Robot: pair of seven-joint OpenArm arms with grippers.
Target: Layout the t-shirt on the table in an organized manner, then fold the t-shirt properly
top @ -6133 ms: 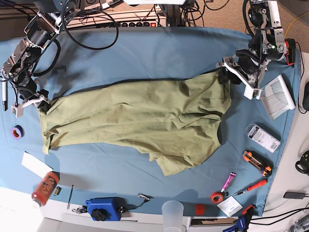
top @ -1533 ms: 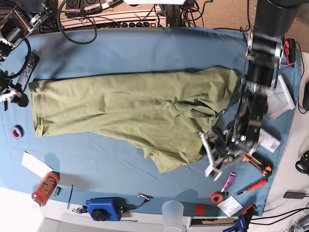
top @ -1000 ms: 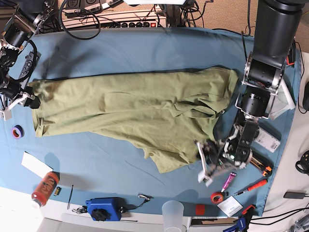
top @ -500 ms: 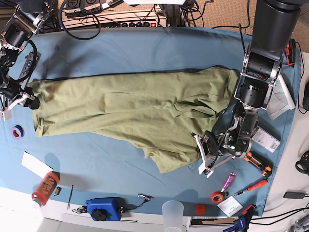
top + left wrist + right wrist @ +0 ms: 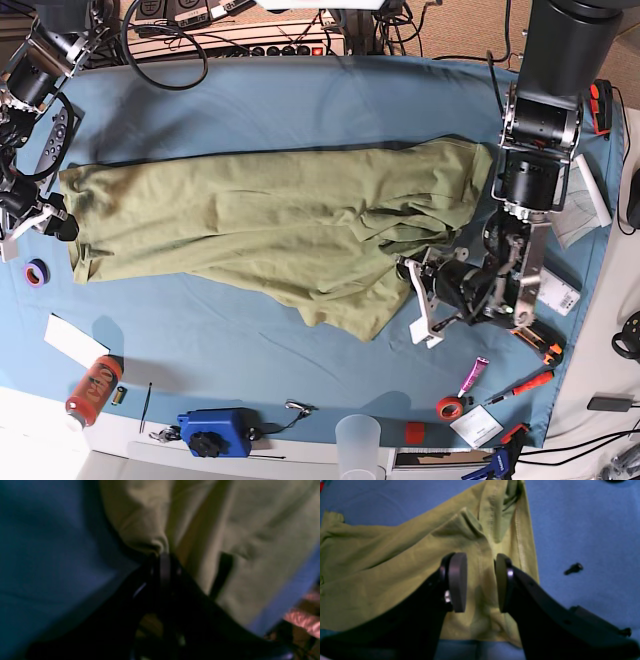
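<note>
- The table [image 5: 300, 100], covered in light-blue cloth, fills the base view.
- The t-shirt [image 5: 270, 230], olive green, lies spread lengthwise across the table's middle, wrinkled toward the end by the left arm.
- The left gripper [image 5: 415, 300] is clamped shut on a bunched fold of the t-shirt's lower edge [image 5: 150, 542]; the wrist view is blurred.
- The right gripper [image 5: 477, 582] stands with its jaws apart, hovering well above the t-shirt at the opposite end, holding nothing.
- A small black screw [image 5: 573, 568] lies on the cloth beside that end.
</note>
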